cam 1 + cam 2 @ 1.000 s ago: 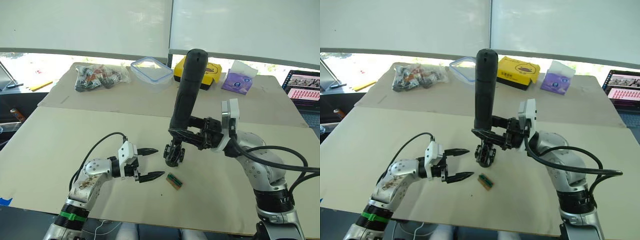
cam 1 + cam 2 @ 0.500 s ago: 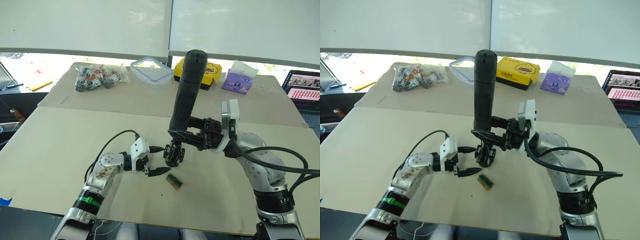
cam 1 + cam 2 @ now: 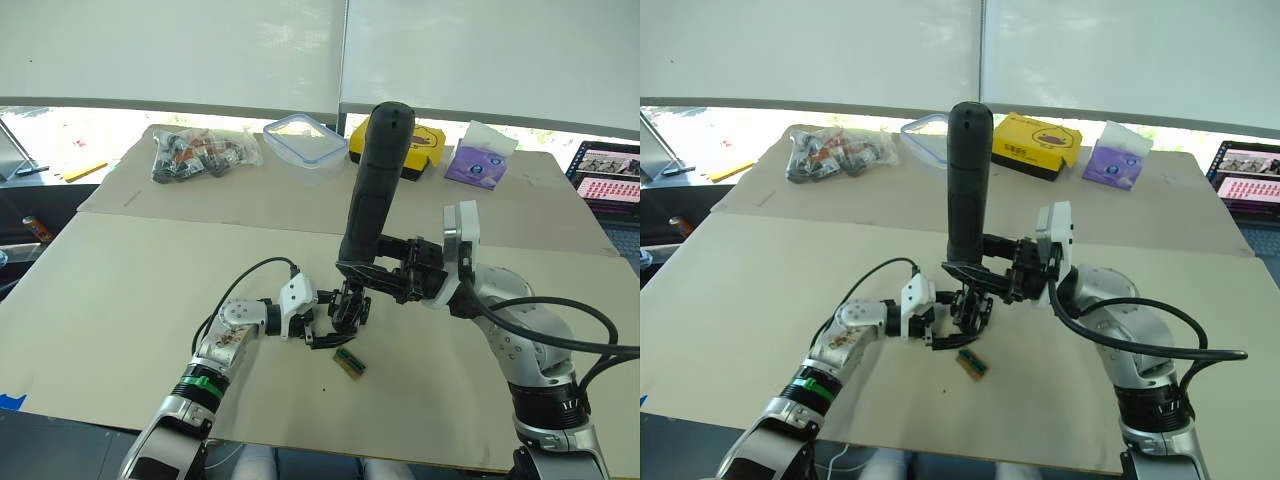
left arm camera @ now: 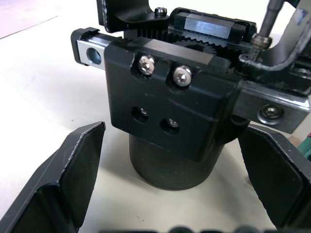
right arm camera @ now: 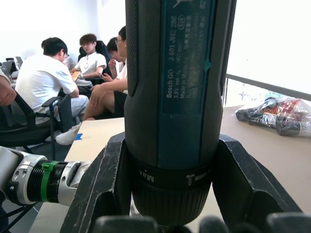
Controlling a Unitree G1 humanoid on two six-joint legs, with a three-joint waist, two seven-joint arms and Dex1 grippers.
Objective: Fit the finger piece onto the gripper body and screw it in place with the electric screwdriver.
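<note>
electric screwdriver (image 3: 375, 180) bit tip hidden

My left arm reaches forward and inward low over the tabletop (image 3: 120, 300), forearm angled toward the middle, wrist level. My left tool (image 3: 325, 327) has its two black fingers (image 4: 73, 179) spread wide, one on each side of the gripper body (image 4: 170, 116), not touching it. My right arm bends at the elbow and comes in from the right, wrist turned so the tool points left. My right tool (image 3: 370, 272) is clamped around the lower end of the screwdriver (image 3: 375, 180), holding it nearly upright, tilted slightly.
</note>
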